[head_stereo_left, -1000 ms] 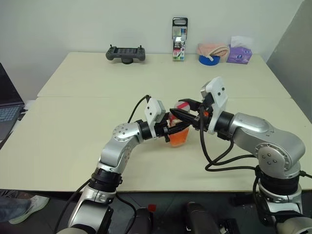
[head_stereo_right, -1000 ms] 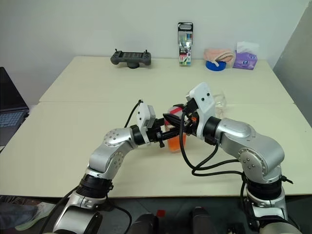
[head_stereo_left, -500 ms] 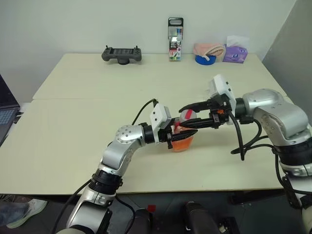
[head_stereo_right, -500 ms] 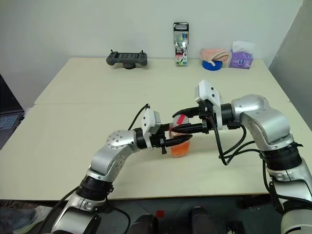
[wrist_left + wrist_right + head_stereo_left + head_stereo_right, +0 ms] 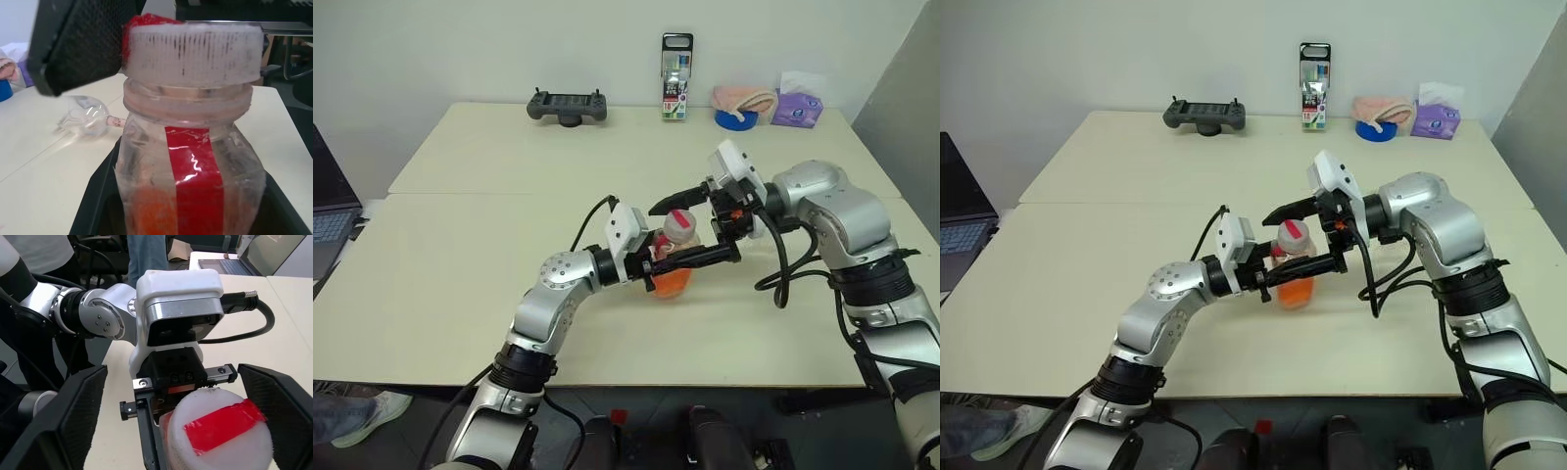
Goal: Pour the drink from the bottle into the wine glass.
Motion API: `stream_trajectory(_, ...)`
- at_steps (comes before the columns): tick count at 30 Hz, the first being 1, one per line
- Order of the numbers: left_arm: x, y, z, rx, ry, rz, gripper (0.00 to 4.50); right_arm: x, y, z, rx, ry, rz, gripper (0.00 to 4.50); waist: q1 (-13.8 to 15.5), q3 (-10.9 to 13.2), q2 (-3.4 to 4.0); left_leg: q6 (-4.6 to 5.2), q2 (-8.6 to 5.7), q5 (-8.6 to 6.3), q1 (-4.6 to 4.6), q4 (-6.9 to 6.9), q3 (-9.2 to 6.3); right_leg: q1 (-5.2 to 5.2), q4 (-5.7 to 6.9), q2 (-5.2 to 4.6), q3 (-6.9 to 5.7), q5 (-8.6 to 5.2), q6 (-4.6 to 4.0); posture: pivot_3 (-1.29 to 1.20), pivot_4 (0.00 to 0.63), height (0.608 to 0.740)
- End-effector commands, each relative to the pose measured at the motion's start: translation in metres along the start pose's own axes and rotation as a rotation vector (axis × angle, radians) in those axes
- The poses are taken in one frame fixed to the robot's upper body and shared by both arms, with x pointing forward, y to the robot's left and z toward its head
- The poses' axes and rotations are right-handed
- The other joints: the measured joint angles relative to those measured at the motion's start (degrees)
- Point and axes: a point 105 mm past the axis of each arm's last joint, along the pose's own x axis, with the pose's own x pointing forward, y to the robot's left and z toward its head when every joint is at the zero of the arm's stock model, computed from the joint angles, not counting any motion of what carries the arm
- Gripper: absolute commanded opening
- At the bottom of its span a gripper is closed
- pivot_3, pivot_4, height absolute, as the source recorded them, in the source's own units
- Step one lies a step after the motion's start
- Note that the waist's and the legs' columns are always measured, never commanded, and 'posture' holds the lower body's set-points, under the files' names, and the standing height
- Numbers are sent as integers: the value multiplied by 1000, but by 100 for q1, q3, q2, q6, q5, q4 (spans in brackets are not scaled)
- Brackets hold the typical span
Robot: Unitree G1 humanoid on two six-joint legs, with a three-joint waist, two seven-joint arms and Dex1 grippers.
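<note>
One bottle [image 5: 674, 257] stood mid-worktop [image 5: 460, 255], my left end effector [image 5: 658, 264] clamped on its body, orange drink [image 5: 672, 281] low inside. My right end effector [image 5: 690, 223] gaped wide around its one cap [image 5: 220, 435], fingers apart from it. One glass [image 5: 87, 117] lay beyond.
</note>
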Motion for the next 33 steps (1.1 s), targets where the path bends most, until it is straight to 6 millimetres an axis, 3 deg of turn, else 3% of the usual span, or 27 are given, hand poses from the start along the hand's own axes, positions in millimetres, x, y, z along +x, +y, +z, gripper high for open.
stream_trajectory(1,1,3,20,55,-56,2,1713,-9,2,12,-57,-22,-51,4500,1,0,0,0,0,0,0,0,0,0,0,0,0,0,0,0,150,740)
stream_trajectory(5,2,6,20,56,-57,0,1713,-17,-5,16,-49,-59,-192,4500,2,0,0,0,0,0,0,1,2,0,2,0,2,0,0,0,150,740)
stream_trajectory(9,5,12,20,69,-64,19,1713,-25,6,15,-22,-70,-235,4500,11,0,0,0,0,0,-1,1,1,0,1,0,0,0,0,0,150,740)
stream_trajectory(19,11,19,24,89,-115,41,1712,-30,5,19,74,-113,-489,4500,6,0,0,0,0,0,0,2,4,-1,4,0,2,0,0,0,150,740)
stream_trajectory(26,12,18,25,81,-117,19,1712,-25,1,10,115,-101,-761,4500,0,0,0,0,0,0,-1,0,3,-2,6,1,2,0,0,0,150,740)
stream_trajectory(33,15,17,20,71,-103,-5,1712,-13,0,6,136,-108,-852,4500,0,0,0,1,-1,0,-1,2,4,-2,8,2,3,-1,1,0,150,740)
